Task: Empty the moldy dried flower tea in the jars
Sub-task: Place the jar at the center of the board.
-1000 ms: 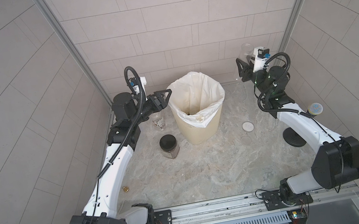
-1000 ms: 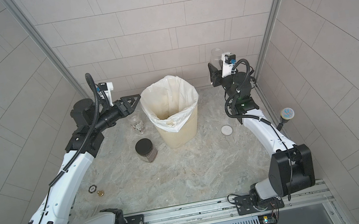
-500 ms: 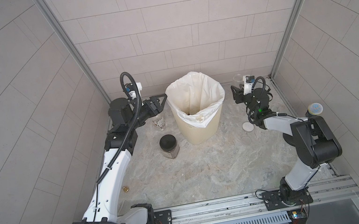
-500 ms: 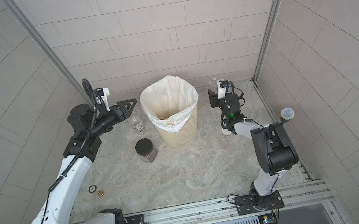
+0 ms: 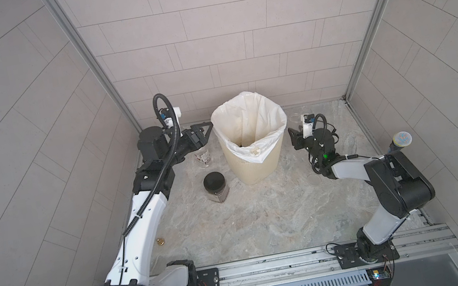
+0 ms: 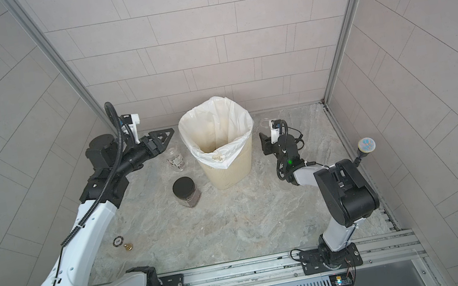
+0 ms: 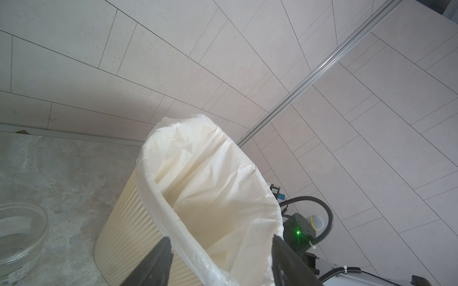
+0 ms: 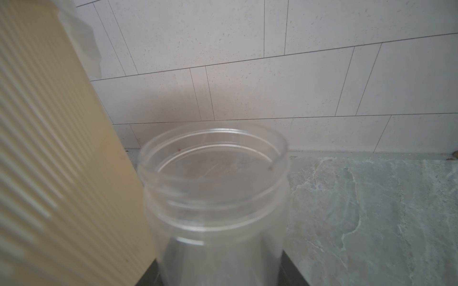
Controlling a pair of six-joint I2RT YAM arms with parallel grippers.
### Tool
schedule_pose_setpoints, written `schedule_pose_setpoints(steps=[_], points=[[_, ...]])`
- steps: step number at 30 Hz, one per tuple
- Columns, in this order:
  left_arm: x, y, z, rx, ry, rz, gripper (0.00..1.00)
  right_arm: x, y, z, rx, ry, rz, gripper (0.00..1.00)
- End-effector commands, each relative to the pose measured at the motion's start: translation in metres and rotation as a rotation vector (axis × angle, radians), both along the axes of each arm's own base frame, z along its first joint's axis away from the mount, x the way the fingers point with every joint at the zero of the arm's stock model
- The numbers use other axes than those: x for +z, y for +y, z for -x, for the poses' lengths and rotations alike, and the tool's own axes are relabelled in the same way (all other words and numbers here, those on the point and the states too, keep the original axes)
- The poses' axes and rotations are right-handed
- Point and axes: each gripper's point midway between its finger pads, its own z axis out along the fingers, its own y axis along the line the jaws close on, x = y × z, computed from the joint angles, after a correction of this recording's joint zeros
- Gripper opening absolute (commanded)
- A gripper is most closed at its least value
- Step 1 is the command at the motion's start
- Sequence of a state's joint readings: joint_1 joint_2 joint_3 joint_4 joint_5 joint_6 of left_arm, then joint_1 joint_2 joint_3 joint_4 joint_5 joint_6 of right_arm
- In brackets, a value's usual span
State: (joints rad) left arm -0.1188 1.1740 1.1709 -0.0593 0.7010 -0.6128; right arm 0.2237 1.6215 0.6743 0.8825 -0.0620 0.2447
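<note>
The left end effector [image 5: 202, 131] hovers with its jaws apart and empty. Directly below it, on the grey marbled bench [image 5: 266, 222], stands a small clear plastic jar with a printed label [image 5: 203, 156], lidless and showing only a few specks inside. Back toward the arm's base, well apart from this end effector, a squat clear jar with a black screw lid [image 5: 214, 184] stands upright, and dark brown dried flower tea [image 5: 221, 197] shows through its wall. Just past the left end effector's fingertips rises the cream ribbed plastic bin [image 5: 260, 167] with its white liner [image 5: 248, 115]. On the bin's other side, the right end effector [image 8: 220, 274] is closed on a tall clear plastic jar [image 8: 215, 210], gripping its body. The jar's mouth is open and its walls look clear, and the bin's ribbed wall is just beside it. A translucent round lid [image 5: 313, 180] lies flat behind this end effector, beside the forearm.
</note>
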Motion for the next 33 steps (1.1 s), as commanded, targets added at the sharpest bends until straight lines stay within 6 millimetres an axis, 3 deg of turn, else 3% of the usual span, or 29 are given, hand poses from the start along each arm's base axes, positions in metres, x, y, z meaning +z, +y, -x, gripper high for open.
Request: schedule_pose_setpoints(steps=[1, 6, 9, 14, 22, 33], points=[[0.006, -0.003, 0.006, -0.032, -0.017, 0.01, 0.66, 0.009, -0.01, 0.019, -0.098, -0.094, 0.007, 0.51], [0.003, -0.004, 0.008, -0.046, -0.006, 0.007, 0.66, -0.002, -0.002, 0.051, -0.13, -0.145, 0.03, 0.51], [0.001, -0.005, 0.008, -0.045, -0.002, 0.015, 0.66, -0.013, 0.001, 0.061, -0.127, -0.129, 0.032, 0.51], [0.0, -0.005, 0.007, -0.044, 0.006, 0.029, 0.65, -0.027, -0.008, 0.069, -0.167, -0.124, 0.02, 0.53], [-0.001, -0.005, 0.007, -0.043, 0.008, 0.033, 0.65, -0.05, -0.004, 0.072, -0.151, -0.097, 0.093, 0.59], [-0.002, -0.007, 0.005, -0.054, 0.017, 0.061, 0.65, -0.043, -0.008, 0.078, -0.161, -0.109, 0.085, 0.79]])
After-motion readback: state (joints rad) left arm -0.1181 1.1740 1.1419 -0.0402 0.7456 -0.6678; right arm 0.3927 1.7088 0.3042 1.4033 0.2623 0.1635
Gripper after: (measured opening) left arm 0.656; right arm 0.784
